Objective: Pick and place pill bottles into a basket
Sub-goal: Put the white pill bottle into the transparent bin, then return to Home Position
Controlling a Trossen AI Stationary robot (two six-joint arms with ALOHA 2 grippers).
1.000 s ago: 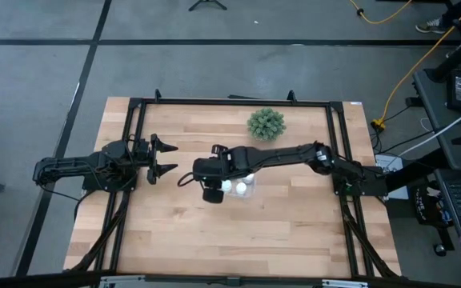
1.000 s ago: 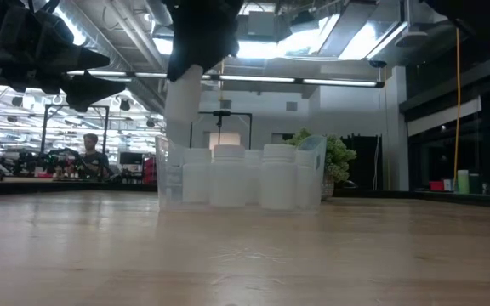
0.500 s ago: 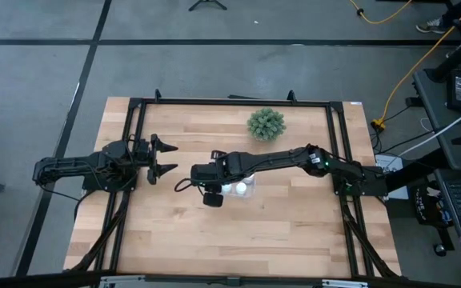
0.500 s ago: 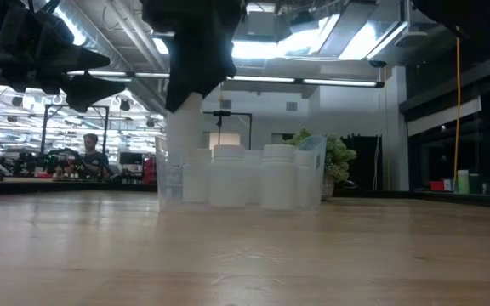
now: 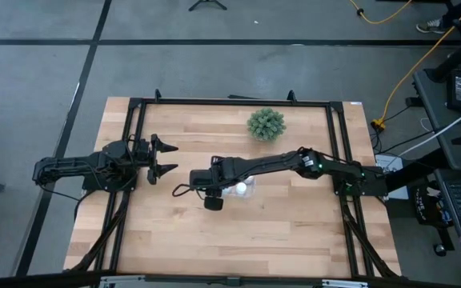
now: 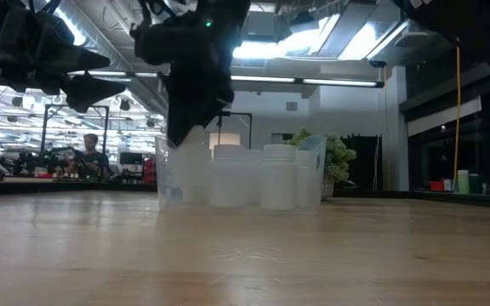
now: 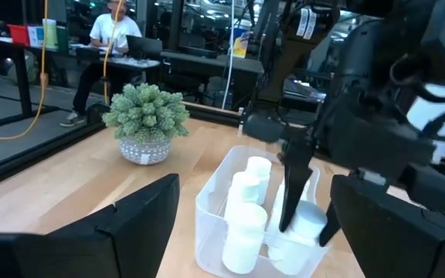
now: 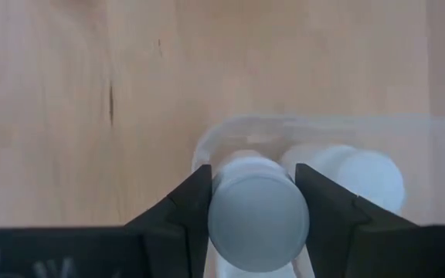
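Observation:
The clear basket (image 6: 243, 177) stands mid-table and holds several white pill bottles (image 6: 279, 176); it also shows in the high view (image 5: 245, 189) and the left wrist view (image 7: 216, 202). My right gripper (image 8: 258, 202) is over the basket's left end (image 5: 214, 194), shut on one more white bottle (image 8: 258, 224). That bottle reaches down inside the basket's walls (image 6: 187, 151). My left gripper (image 5: 169, 158) is open and empty, above the table to the left of the basket. My right gripper pinches the bottle's upper part just under the cap (image 8: 221, 202) between its two fingers, one finger (image 8: 193, 202) on each side. The fingers point down from above. The bottle stands upright, its lower part inside the basket's left end (image 6: 185, 161); whether it touches the floor cannot be told.
A green spiky plant in a pot (image 5: 266, 124) stands behind the basket toward the far edge. Bare wood lies in front of the basket (image 5: 238, 232). Black frame rails run along the table's sides (image 5: 126, 144). A person sits in the room beyond (image 6: 90, 151).
My right gripper has gone down with the bottle, which stayed upright and has sunk from above the basket's rim to inside its left end.

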